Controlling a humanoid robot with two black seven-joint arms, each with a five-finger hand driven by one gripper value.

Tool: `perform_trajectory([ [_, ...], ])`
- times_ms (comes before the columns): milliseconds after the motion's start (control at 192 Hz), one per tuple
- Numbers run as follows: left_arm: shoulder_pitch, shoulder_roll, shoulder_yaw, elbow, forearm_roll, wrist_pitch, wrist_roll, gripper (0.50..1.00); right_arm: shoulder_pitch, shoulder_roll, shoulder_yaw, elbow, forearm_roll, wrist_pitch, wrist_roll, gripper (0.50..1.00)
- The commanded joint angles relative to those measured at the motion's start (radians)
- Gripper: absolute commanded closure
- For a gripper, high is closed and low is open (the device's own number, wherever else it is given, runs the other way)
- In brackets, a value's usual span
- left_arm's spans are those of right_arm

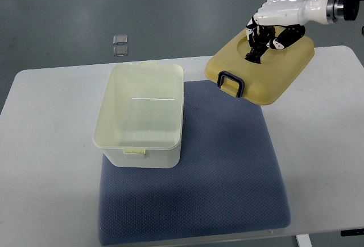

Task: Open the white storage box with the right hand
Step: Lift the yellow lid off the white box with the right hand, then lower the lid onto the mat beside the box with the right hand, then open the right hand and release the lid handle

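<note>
The white storage box (pixel 149 158) stands open on the left part of a blue mat (pixel 227 173), and its inside looks empty. Its pale yellow lid (pixel 284 73) is off the box, at the back right of the table, tilted toward the box. A black clasp (pixel 230 82) hangs at the lid's near-left edge, over the mat's far corner. My right hand (pixel 263 41) comes in from the upper right, its fingers curled into the grip recess on top of the lid. Whether the lid touches the table is unclear.
The white table (pixel 51 173) reaches to the picture's left and right edges, with the mat across its middle and front. Two small clear squares (pixel 120 45) lie on the grey floor beyond the table's back edge.
</note>
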Motion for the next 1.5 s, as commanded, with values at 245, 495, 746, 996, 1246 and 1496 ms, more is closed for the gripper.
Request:
perform_trajectory([
  [245, 0.0, 0.0, 0.0, 0.0, 0.001, 0.001, 0.0, 0.5, -0.12, 0.077, 0.055, 0.012, -0.044, -0.021, 0.0, 1.0],
  [495, 0.0, 0.0, 0.0, 0.0, 0.001, 0.001, 0.0, 0.5, -0.149, 0.11, 0.055, 0.075, -0.076, -0.021, 0.0, 1.0],
  [746, 0.0, 0.0, 0.0, 0.0, -0.001, -0.001, 0.0, 0.5, -0.207, 0.137, 0.055, 0.098, -0.113, -0.04, 0.0, 1.0],
  [996, 0.0, 0.0, 0.0, 0.0, -0.001, -0.001, 0.0, 0.5, -0.239, 0.157, 0.058, 0.089, -0.121, -0.073, 0.0, 0.675],
  [1246, 0.0, 0.0, 0.0, 0.0, 0.001, -0.001, 0.0, 0.5, -0.246, 0.151, 0.096, 0.067, -0.115, -0.063, 0.0, 0.574],
  [1496, 0.0, 0.0, 0.0, 0.0, 0.001, -0.001, 0.0, 0.5, -0.229, 0.139, 0.268, 0.021, -0.105, 0.119, 0.0, 0.593],
])
